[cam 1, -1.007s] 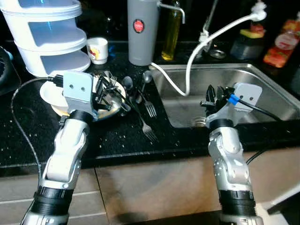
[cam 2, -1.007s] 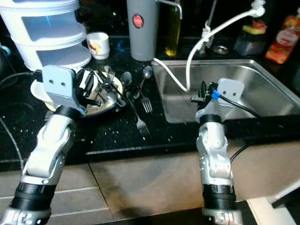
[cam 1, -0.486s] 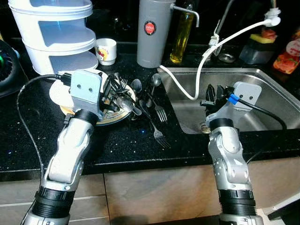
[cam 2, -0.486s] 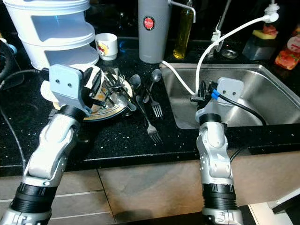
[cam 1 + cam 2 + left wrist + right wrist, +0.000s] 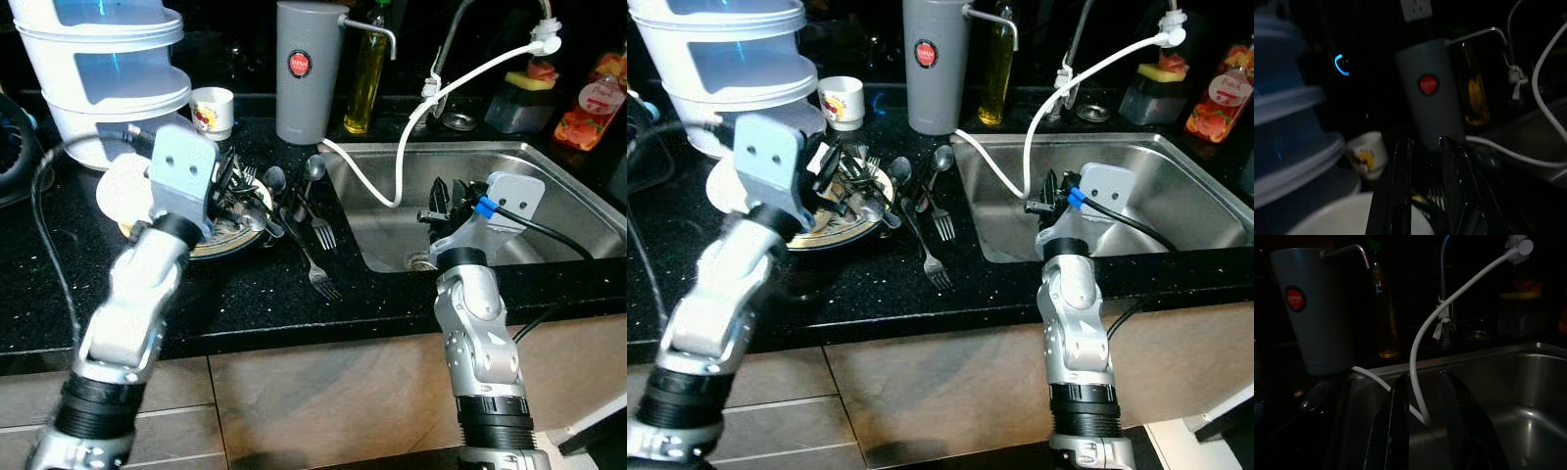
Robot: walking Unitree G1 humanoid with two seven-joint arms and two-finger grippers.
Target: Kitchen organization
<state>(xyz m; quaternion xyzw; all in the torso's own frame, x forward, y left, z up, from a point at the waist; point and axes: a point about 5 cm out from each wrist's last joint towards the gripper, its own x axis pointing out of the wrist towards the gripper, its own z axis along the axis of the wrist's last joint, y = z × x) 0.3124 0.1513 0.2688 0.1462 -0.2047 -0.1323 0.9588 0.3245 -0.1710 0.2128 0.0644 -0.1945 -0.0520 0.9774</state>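
**Cutlery heaped on plate beside sink**

Cutlery (image 5: pixel 240 191) lay tangled on a plate (image 5: pixel 220 235) on the black counter (image 5: pixel 245 294), its handles pointing several ways. Beside it two forks (image 5: pixel 315 257) lay loose, long axes running from the counter's front edge toward the back, with two spoons (image 5: pixel 292 176) behind them. The left gripper (image 5: pixel 223 186) hovered over the plate, fingers slightly apart around nothing. The right gripper (image 5: pixel 438 201) hung over the sink (image 5: pixel 549 162), fingers likewise apart and holding nothing.

Left gripper (image 5: pixel 227 184) reaches forward, fingers slightly parted; right gripper (image 5: pixel 440 204) is raised, fingers slightly parted too.
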